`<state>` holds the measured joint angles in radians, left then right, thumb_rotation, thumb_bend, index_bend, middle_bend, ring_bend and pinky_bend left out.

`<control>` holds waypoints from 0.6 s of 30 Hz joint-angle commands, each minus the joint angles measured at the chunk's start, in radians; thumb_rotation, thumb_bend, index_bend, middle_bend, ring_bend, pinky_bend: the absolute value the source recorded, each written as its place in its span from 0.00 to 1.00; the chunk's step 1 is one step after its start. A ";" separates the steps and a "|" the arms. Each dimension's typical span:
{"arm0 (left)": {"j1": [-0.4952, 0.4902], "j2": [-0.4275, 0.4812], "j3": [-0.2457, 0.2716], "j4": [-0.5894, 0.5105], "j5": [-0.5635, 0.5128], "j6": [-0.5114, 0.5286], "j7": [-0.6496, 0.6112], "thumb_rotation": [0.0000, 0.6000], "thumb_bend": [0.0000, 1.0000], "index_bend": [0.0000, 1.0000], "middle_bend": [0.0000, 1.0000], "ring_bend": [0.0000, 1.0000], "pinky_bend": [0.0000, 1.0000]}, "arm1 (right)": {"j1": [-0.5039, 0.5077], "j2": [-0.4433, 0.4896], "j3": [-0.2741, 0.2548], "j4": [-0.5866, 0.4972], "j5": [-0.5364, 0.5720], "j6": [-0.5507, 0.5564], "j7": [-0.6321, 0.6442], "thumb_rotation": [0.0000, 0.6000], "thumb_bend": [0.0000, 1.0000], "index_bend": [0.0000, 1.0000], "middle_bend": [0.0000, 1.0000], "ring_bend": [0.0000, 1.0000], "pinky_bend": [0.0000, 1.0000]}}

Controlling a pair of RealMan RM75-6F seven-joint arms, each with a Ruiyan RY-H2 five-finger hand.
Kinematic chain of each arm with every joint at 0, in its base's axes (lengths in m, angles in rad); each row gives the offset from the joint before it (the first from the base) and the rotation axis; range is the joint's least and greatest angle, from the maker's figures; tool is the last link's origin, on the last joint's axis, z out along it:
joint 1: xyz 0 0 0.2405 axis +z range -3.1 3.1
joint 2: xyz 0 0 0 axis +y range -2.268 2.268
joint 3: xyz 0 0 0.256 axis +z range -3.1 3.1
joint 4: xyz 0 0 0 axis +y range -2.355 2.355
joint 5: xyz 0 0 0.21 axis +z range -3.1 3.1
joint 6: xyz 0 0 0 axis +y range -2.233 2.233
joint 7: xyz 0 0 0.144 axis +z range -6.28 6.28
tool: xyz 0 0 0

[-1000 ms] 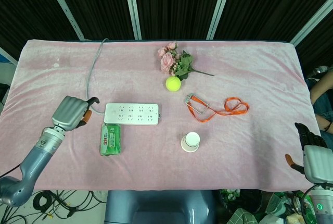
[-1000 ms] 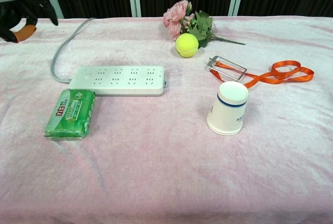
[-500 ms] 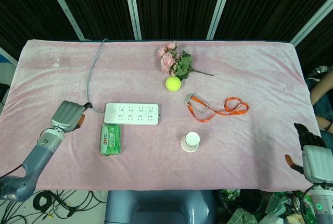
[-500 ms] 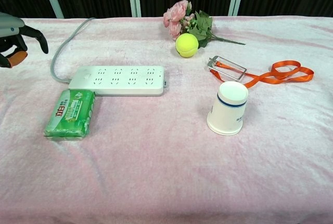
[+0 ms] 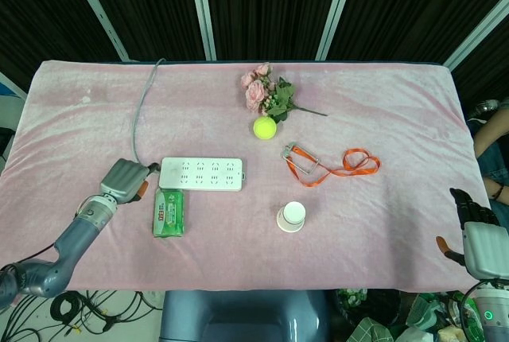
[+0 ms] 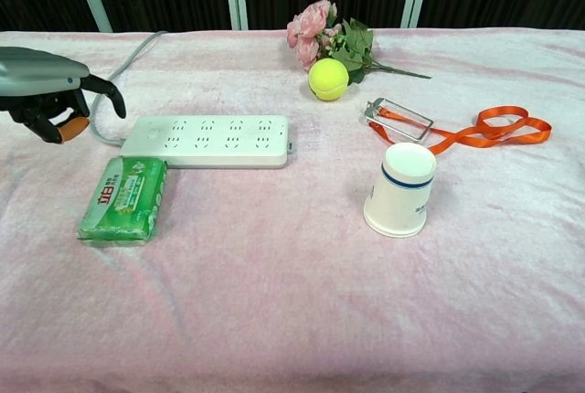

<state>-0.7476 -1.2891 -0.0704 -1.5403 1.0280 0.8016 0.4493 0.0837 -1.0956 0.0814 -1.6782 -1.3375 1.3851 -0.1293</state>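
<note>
Left hand (image 6: 57, 105) is empty with its fingers curled, hovering just beside my green packet (image 6: 124, 198) and the power strip (image 6: 207, 141) on the desk (image 6: 292, 302); right hand (image 5: 482, 239), fingers unclear, I cannot tell.

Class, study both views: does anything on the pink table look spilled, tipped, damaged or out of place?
Nothing stands out. The paper cup stands upside down, the power strip and green packet lie flat, and the left hand hovers beside the strip, holding nothing.
</note>
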 commanded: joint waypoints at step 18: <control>-0.048 -0.079 0.012 0.053 -0.083 -0.003 0.058 1.00 0.63 0.25 0.75 0.79 0.72 | 0.001 0.005 0.000 -0.002 0.010 -0.010 0.003 1.00 0.17 0.04 0.09 0.19 0.20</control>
<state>-0.7937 -1.3670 -0.0598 -1.4894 0.9468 0.7995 0.5064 0.0849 -1.0903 0.0809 -1.6802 -1.3274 1.3755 -0.1266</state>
